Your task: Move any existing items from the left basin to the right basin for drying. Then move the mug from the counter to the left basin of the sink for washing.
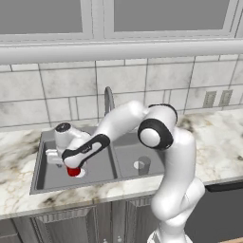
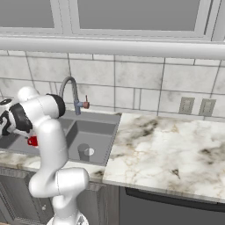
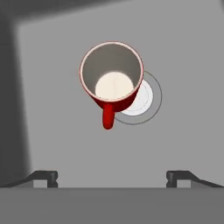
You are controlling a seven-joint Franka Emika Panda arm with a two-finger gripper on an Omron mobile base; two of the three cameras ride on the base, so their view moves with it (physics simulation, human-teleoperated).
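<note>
- Fingertips (image 3: 43, 176) stand spread wide, holding nothing, with the gripper (image 3: 111, 177) above the left basin (image 3: 52, 109).
- Red mug (image 3: 112, 76) stands upright at twelve o'clock from the fingers, over part of the pale drain (image 3: 144, 99), handle pointing to six o'clock.
- Bare basin floor rings it; a wall edge lies at nine o'clock.
- One grey cup (image 1: 144, 163) stands in the right basin (image 1: 126, 154).

Base views flank sink (image 1: 76, 163); hand view straight down, close.
</note>
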